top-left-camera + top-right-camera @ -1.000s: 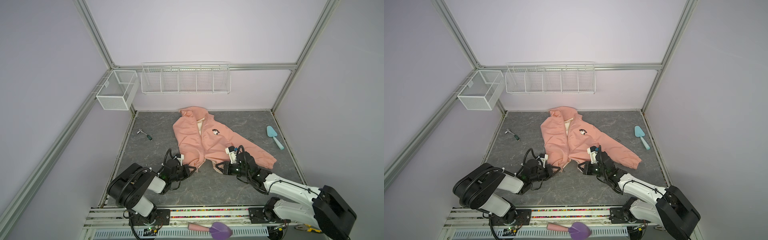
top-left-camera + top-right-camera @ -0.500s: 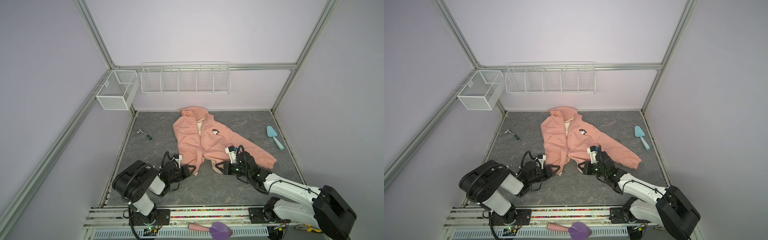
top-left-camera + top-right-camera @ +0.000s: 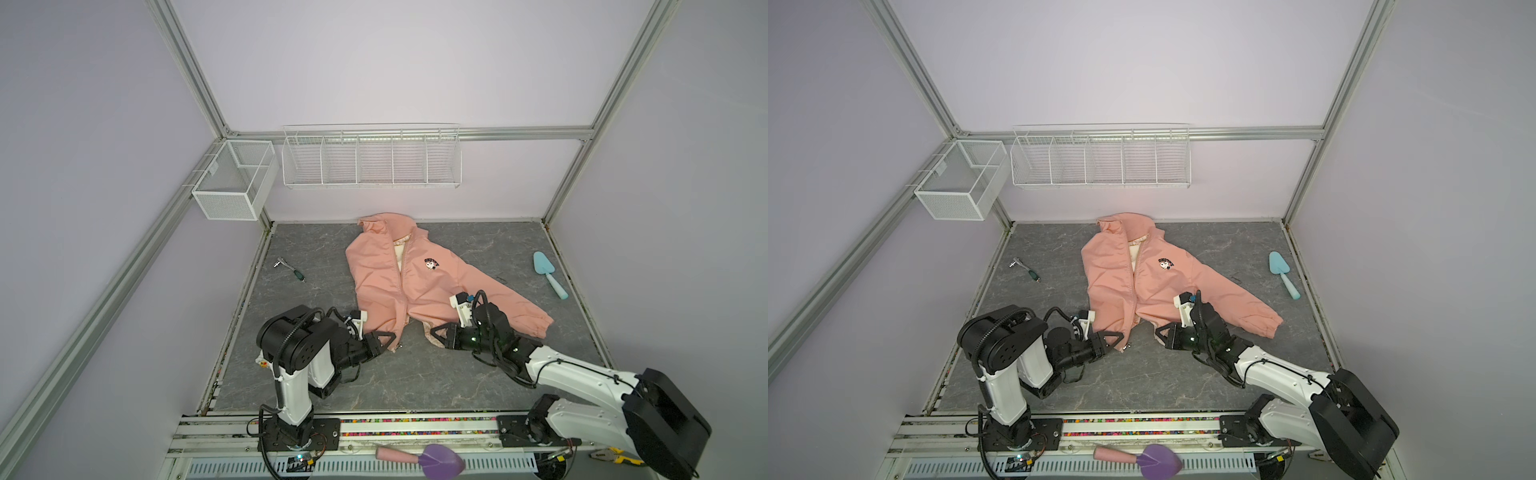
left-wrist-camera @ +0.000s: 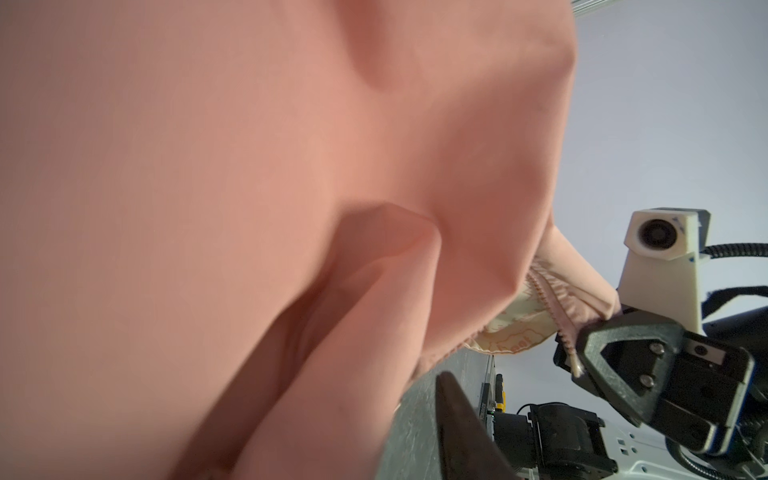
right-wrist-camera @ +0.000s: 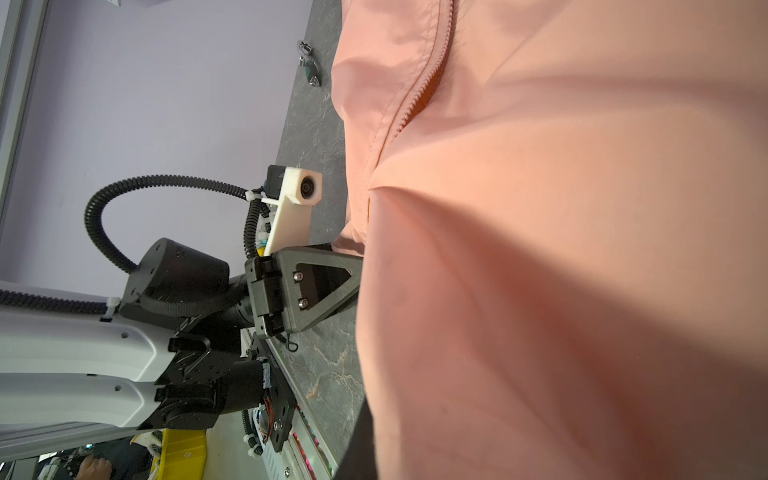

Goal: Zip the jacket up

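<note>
Pink jacket (image 3: 415, 291) spread front-up at centre of both top views, front flaps parted at the hem, right gripper (image 3: 435, 334) clenched on right flap's corner, left gripper (image 3: 390, 338) at left flap's corner, cannot tell whether gripping.

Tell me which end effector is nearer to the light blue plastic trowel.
Right. The right end effector, shut on the hem of the salmon-pink hooded jacket, lies on the zip's side toward the light blue plastic trowel; the left end effector lies across the zip, farther away.
</note>
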{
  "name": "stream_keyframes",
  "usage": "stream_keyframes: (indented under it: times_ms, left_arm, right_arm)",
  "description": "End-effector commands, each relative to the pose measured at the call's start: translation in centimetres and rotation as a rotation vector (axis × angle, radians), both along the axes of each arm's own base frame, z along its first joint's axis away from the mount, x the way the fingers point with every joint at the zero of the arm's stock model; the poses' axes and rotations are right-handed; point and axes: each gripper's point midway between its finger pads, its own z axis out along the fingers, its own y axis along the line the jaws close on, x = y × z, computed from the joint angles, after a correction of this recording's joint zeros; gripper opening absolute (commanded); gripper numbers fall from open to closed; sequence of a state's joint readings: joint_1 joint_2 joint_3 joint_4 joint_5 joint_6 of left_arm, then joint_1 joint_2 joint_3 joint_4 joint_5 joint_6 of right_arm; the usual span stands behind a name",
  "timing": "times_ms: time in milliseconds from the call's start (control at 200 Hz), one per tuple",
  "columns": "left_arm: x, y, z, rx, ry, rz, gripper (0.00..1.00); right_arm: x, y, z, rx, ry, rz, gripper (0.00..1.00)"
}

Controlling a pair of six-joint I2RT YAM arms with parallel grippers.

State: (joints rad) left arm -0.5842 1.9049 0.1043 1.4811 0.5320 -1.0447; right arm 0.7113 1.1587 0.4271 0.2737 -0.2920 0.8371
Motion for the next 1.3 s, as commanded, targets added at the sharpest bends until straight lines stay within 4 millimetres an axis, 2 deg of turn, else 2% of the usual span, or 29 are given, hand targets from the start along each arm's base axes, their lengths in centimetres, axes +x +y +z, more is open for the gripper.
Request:
stream_keyframes:
  times_ms: [0, 135, 310, 415, 565, 810, 1150, 1295]
  left_arm:
    - [-2.2, 0.7, -3.1, 0.083, 0.105, -0.025, 0.32]
    - [-2.6, 0.8, -3.5, 0.095, 0.105, -0.041, 0.28]
    - [-3.3, 1.0, -5.1, 0.137, 0.133, -0.056, 0.26]
    - [-3.5, 0.4, -5.1, 0.135, 0.121, -0.079, 0.24]
    - [-3.6, 0.2, -5.0, 0.137, 0.114, -0.092, 0.25]
    - [-4.6, -0.3, -6.3, 0.192, 0.13, -0.133, 0.25]
    - [-4.8, -0.8, -6.8, 0.305, 0.115, -0.17, 0.19]
    - [-4.4, -1.1, -6.0, 0.32, 0.1, -0.182, 0.15]
  right_arm:
    - [0.5, 0.5, 1.0, 0.013, -0.028, 0.004, 0.06]
    - [0.6, 0.6, 1.0, 0.012, -0.027, 0.003, 0.06]
    - [0.7, 0.8, 1.1, 0.012, -0.026, 0.004, 0.06]
    - [0.8, 0.8, 1.0, 0.007, -0.022, 0.004, 0.06]
    - [0.8, 0.9, 0.9, 0.007, -0.019, 0.005, 0.06]
    - [0.9, 0.9, 0.9, 0.007, -0.018, 0.0, 0.06]
    - [1.0, 1.0, 1.0, 0.009, -0.016, -0.001, 0.06]
    - [1.0, 1.0, 1.0, 0.009, -0.018, -0.001, 0.06]
